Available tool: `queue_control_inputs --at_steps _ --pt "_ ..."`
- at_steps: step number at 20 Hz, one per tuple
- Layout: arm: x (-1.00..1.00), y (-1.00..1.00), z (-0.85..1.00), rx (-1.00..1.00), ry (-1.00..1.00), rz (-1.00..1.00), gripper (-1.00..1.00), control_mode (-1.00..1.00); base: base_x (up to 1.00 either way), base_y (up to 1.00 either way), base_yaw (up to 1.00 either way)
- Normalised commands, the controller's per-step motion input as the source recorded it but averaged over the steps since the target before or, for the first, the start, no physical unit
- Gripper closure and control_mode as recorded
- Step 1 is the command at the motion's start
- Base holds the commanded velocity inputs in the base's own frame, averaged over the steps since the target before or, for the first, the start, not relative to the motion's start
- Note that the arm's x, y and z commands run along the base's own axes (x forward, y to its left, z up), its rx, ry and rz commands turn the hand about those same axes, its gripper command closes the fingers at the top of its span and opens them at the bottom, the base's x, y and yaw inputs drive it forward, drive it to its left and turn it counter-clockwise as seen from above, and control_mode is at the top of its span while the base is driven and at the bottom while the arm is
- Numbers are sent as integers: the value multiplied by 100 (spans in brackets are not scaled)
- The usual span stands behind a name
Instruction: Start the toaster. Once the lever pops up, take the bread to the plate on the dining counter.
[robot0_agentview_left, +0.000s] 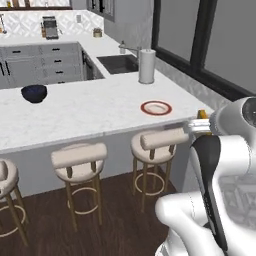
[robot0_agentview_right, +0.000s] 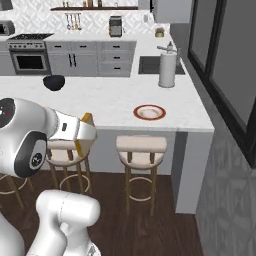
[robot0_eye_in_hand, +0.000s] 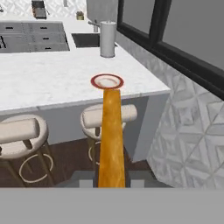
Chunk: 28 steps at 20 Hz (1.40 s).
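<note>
The toasted golden-brown slice of bread (robot0_eye_in_hand: 111, 135) sits edge-on in the closed two-finger gripper (robot0_eye_in_hand: 111, 181), held out over the stools short of the white marble dining counter (robot0_agentview_left: 90, 112); the toasting part looks finished, and what remains is reaching the red-rimmed round plate (robot0_eye_in_hand: 107, 81) and releasing

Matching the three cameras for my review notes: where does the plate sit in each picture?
Left base view: the plate lies right of centre on the dining counter, near its front edge.
Right base view: the plate sits just right of centre, above a stool.
Hand view: the plate is upper centre, at the far tip of the bread.
Shared landmark: the paper towel roll behind the plate.
</note>
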Motion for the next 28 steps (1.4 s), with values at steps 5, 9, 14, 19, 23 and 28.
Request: queue_control_inputs --at_steps 5,9,14,19,23,28 --pt "0 0 0 0 0 0 100 100 40 -46 39" --pt "0 0 0 0 0 0 100 100 55 -54 29" --pt "0 0 0 0 0 0 100 100 48 -55 23" --pt "0 0 0 0 0 0 100 100 36 -62 1" --pt "0 0 0 0 0 0 100 100 36 -58 0" --pt "0 0 0 0 0 0 100 100 42 -46 -3"
